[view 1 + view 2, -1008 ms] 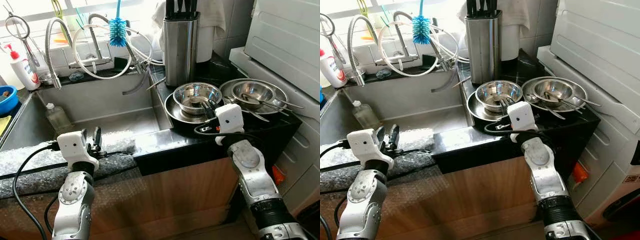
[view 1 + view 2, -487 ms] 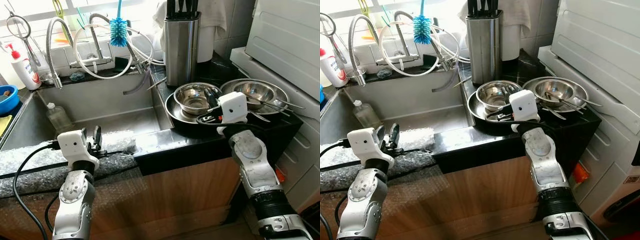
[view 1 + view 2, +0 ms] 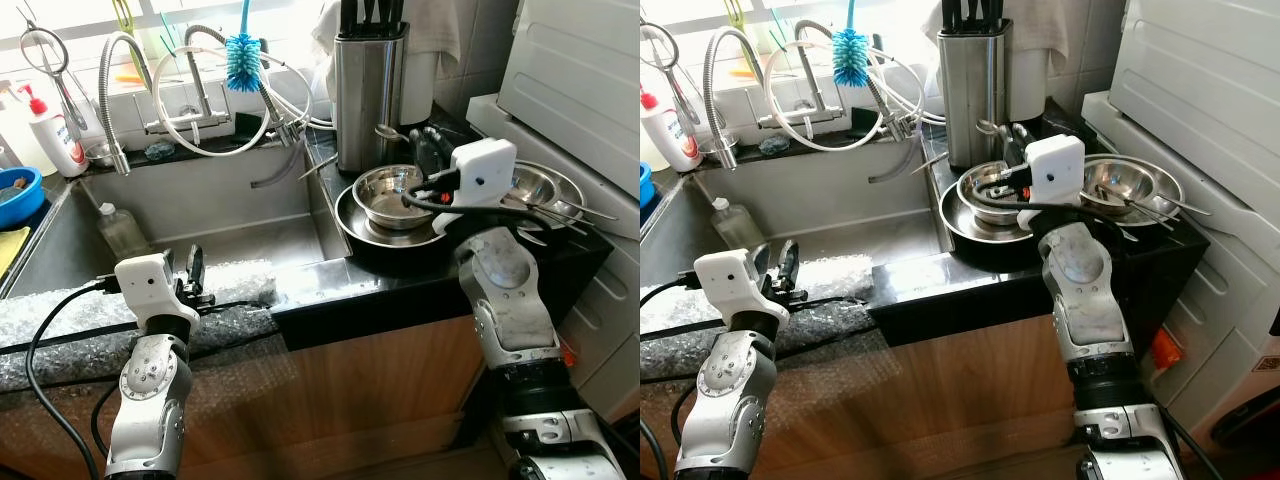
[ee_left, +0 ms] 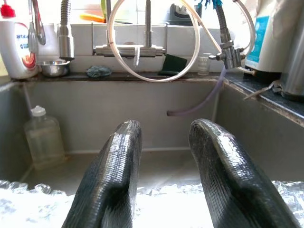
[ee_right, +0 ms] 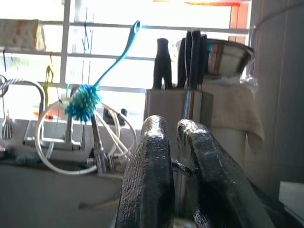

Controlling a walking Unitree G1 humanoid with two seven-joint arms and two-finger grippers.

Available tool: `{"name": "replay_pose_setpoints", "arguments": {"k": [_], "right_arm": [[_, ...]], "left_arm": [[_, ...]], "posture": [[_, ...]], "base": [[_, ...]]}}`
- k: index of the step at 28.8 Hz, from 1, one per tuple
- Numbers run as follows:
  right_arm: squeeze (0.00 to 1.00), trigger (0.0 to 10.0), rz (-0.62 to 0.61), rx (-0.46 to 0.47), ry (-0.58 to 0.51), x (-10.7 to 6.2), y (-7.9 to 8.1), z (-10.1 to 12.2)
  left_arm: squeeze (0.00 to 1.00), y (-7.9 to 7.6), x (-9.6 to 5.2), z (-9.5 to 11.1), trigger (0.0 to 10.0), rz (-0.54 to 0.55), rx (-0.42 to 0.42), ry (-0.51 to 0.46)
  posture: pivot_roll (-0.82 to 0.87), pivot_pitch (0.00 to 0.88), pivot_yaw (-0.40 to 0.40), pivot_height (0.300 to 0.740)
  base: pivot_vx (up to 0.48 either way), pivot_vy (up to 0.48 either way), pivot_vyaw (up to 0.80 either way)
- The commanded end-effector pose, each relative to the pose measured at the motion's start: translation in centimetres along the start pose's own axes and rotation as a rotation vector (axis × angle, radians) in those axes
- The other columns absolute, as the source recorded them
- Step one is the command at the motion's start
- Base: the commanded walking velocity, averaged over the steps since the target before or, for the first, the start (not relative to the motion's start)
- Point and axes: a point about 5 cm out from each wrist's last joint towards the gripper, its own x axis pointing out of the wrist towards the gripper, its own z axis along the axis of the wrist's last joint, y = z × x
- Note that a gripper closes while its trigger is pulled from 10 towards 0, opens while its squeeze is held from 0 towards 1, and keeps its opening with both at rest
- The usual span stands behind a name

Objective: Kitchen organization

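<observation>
My right gripper point(image 3: 421, 142) is raised above a steel bowl point(image 3: 393, 189) that sits in a dark pan point(image 3: 362, 227) on the black counter. It is shut on a thin metal spoon point(image 3: 386, 131), whose bowl end points toward the steel knife block point(image 3: 366, 88). In the right wrist view the fingers point(image 5: 148, 156) pinch the spoon handle point(image 5: 183, 169). A second steel bowl point(image 3: 548, 186) with utensils lies to the right. My left gripper point(image 3: 192, 272) rests open on bubble wrap point(image 3: 232, 280) at the sink's front edge, with nothing between its fingers point(image 4: 121, 156).
The steel sink point(image 3: 210, 210) holds a plastic bottle point(image 3: 118, 228). Behind it stand a faucet with hoses point(image 3: 195, 95), a blue brush point(image 3: 240, 48) and a soap bottle point(image 3: 52, 130). A blue bowl point(image 3: 18, 192) sits far left. A white appliance point(image 3: 580, 70) borders the counter's right.
My right gripper rose out of the steel bowl toward the knife block, carrying a spoon up with it. The left arm stayed put.
</observation>
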Motion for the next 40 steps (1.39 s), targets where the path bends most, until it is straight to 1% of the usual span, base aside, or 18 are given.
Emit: {"name": "replay_pose_setpoints", "arguments": {"k": [1,4,7,9,12,14,16,20,21,22,23,24,26,27,28,30,33,40], "right_arm": [[0.00,10.0,-0.005,0.073,-0.012,1.0,0.6,0.6],[0.00,10.0,0.004,0.164,-0.022,1.7,1.5,1.2],[0.00,10.0,0.026,0.267,-0.031,2.8,2.7,1.9],[0.00,10.0,0.035,0.309,-0.037,3.2,3.1,2.2],[0.00,10.0,0.031,0.482,-0.040,3.8,4.0,2.6],[0.00,10.0,0.034,0.516,-0.023,3.8,4.3,2.6],[0.00,10.0,0.042,0.569,0.036,3.7,4.9,1.9],[0.00,10.0,0.035,0.575,0.047,3.6,5.0,1.7],[0.00,10.0,0.042,0.611,0.070,3.3,5.0,1.2],[0.00,10.0,0.057,0.685,0.100,2.8,5.2,0.5],[0.00,10.0,0.057,0.685,0.100,2.8,5.2,0.5],[0.00,10.0,0.078,0.750,0.117,2.6,5.4,0.3],[0.00,10.0,0.089,0.776,0.123,2.5,5.5,0.2],[0.00,10.0,0.103,0.819,0.147,2.2,5.7,-0.1],[0.00,10.0,0.109,0.833,0.161,2.0,5.8,-0.3],[0.00,10.0,0.128,0.834,0.179,1.7,6.2,-0.6],[0.00,10.0,0.138,0.855,0.191,1.5,6.4,-0.7],[0.00,10.0,0.175,1.002,0.166,1.3,6.7,-0.1]], "left_arm": [[0.00,-0.2,0.2,0.6,10.0,-0.017,0.043,-0.034],[0.00,-0.7,0.3,1.0,10.0,-0.048,0.088,-0.054],[0.00,-1.9,0.8,1.8,10.0,-0.118,0.176,-0.100],[0.00,-2.4,0.9,2.2,10.0,-0.141,0.208,-0.120],[0.00,-3.4,1.1,2.9,10.0,-0.180,0.246,-0.160],[0.00,-3.7,1.2,3.1,10.0,-0.194,0.269,-0.177],[0.00,-4.2,1.2,3.4,10.0,-0.219,0.295,-0.201],[0.00,-4.4,1.2,3.5,10.0,-0.227,0.301,-0.210],[0.00,-4.6,1.2,3.7,10.0,-0.236,0.309,-0.220],[0.00,-4.9,1.2,3.9,10.0,-0.252,0.321,-0.235],[0.00,-4.9,1.2,3.9,10.0,-0.252,0.321,-0.235],[0.00,-5.0,1.2,4.0,10.0,-0.258,0.329,-0.240],[0.00,-5.1,1.2,4.0,10.0,-0.259,0.333,-0.241],[0.00,-5.2,1.2,4.0,10.0,-0.267,0.343,-0.246],[0.00,-5.3,1.2,4.1,10.0,-0.271,0.346,-0.249],[0.00,-5.4,1.2,4.1,10.0,-0.278,0.349,-0.250],[0.00,-5.6,1.1,4.0,10.0,-0.288,0.358,-0.256],[0.00,-6.3,1.1,4.3,10.0,-0.331,0.408,-0.279]], "posture": [[0.00,0.000,0.100,0.740],[0.00,0.000,0.099,0.740],[0.00,0.000,0.097,0.740],[0.00,0.000,0.097,0.740],[0.00,0.000,0.092,0.740],[0.00,0.000,0.092,0.740],[0.00,0.000,0.091,0.740],[0.00,0.000,0.091,0.740],[0.01,0.000,0.090,0.740],[0.01,0.000,0.091,0.740],[0.01,0.000,0.091,0.740],[0.01,0.000,0.091,0.740],[0.01,0.000,0.091,0.740],[0.01,0.000,0.092,0.740],[0.01,0.000,0.092,0.740],[0.01,0.000,0.092,0.740],[0.01,0.000,0.094,0.740],[0.01,0.000,0.090,0.740]], "base": [[0.000,0.000,0.00],[0.000,0.000,0.00],[0.000,0.000,0.00],[0.000,0.000,0.00],[0.000,0.000,0.00],[0.000,0.000,0.00],[0.000,0.000,0.00],[0.000,0.000,0.00],[0.000,0.000,0.00],[0.000,0.000,0.00],[0.000,0.000,0.00],[0.000,0.000,0.00],[0.000,0.000,0.00],[0.000,0.000,0.00],[0.000,0.000,0.00],[0.000,0.000,0.00],[0.000,0.000,0.00],[0.000,0.000,0.00]]}}
